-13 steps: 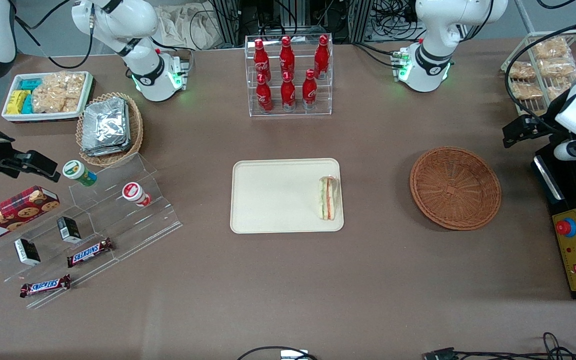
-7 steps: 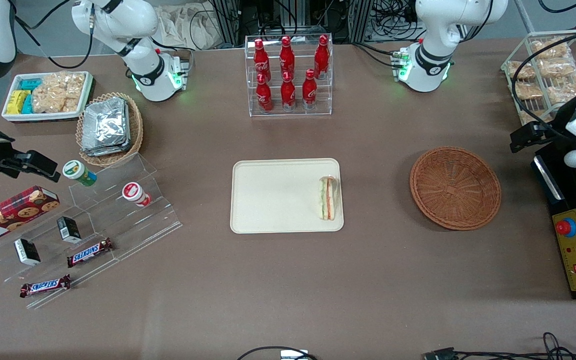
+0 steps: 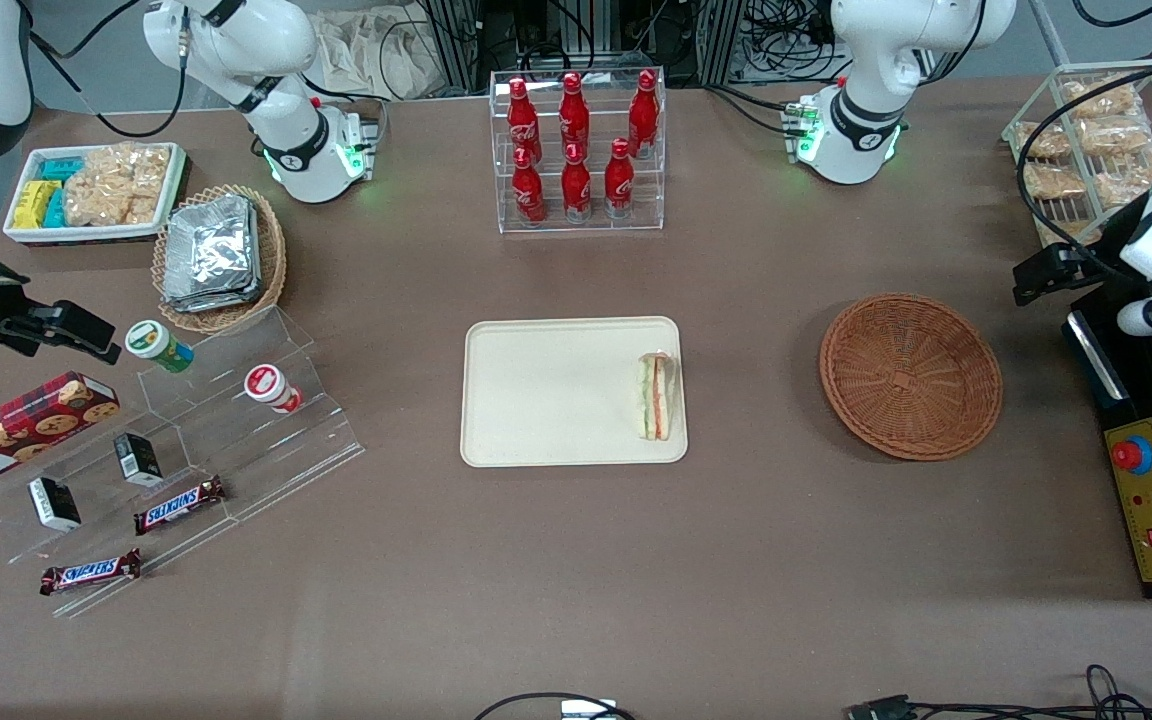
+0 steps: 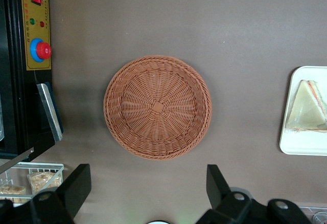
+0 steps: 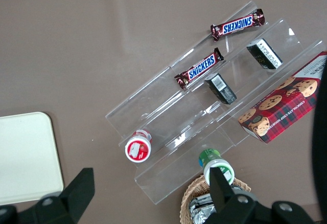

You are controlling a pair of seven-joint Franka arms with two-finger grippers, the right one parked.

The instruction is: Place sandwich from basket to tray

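Note:
The sandwich (image 3: 656,397) (image 4: 306,107), a wrapped white-bread wedge with green and orange layers, lies on the cream tray (image 3: 546,390) (image 4: 306,144) at the edge nearest the basket. The reddish-brown wicker basket (image 3: 911,375) (image 4: 157,107) is empty. My left gripper (image 3: 1044,272) (image 4: 147,185) hangs high above the table beside the basket, toward the working arm's end. Its black fingers (image 4: 76,183) stand wide apart, open, with only bare table between them.
A black control box with a red button (image 3: 1148,505) (image 4: 36,50) lies beside the basket at the working arm's end. A wire rack of snack packets (image 3: 1086,140) stands farther from the camera. A cola bottle rack (image 3: 576,150) stands farther back than the tray.
My left gripper has barely moved and stays open. The sandwich, tray and basket have not moved.

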